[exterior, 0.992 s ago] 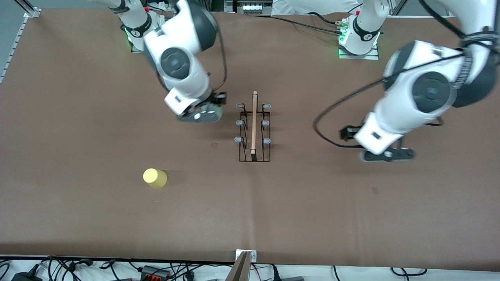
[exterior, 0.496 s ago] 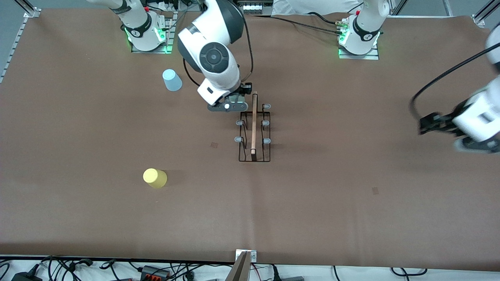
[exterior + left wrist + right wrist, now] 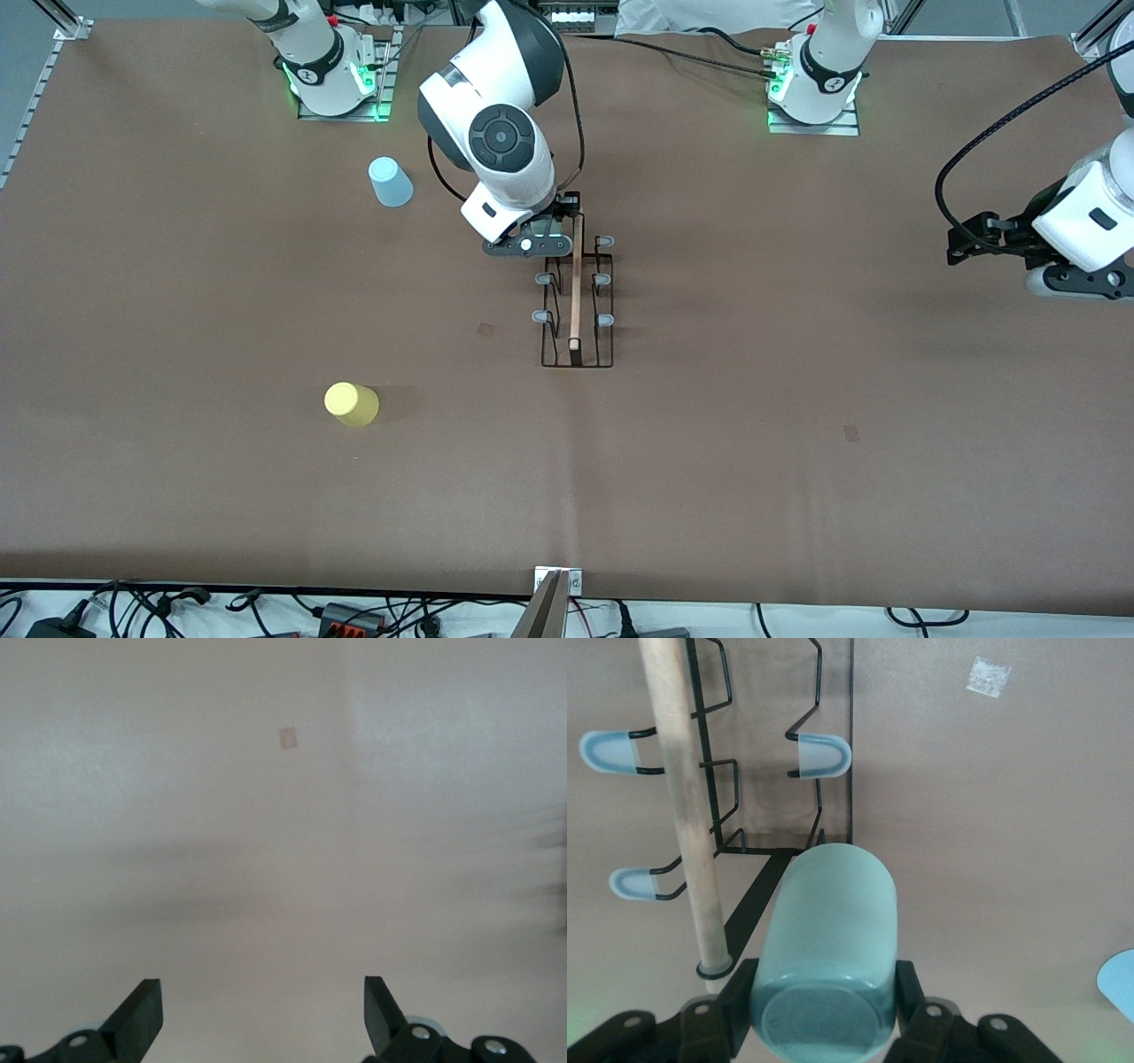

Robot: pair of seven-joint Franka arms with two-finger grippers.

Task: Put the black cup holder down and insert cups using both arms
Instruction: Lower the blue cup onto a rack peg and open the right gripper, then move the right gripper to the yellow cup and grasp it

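Observation:
The black cup holder [image 3: 577, 301] stands mid-table with its wooden dowel on top; it also shows in the right wrist view [image 3: 718, 771]. My right gripper [image 3: 530, 245] is over the rack's end toward the robots' bases. It is shut [image 3: 824, 992] on the pale mint-green cup [image 3: 828, 943], held upside down beside the dowel, above a grey-tipped peg [image 3: 821, 755]. The light blue cup [image 3: 390, 181] and the yellow cup [image 3: 351, 404] stand upside down toward the right arm's end. My left gripper [image 3: 1076, 282] is open [image 3: 261, 997] and empty over bare table at the left arm's end.
The brown table cover [image 3: 753, 443] fills most of the front view. Cables and power strips [image 3: 345, 613] lie along the edge nearest the front camera. A small square mark [image 3: 288, 738] is on the cover under the left gripper.
The right arm has moved to the rack's end with the mint-green cup. The left arm has swung out to its own end of the table. The light blue cup has come into view.

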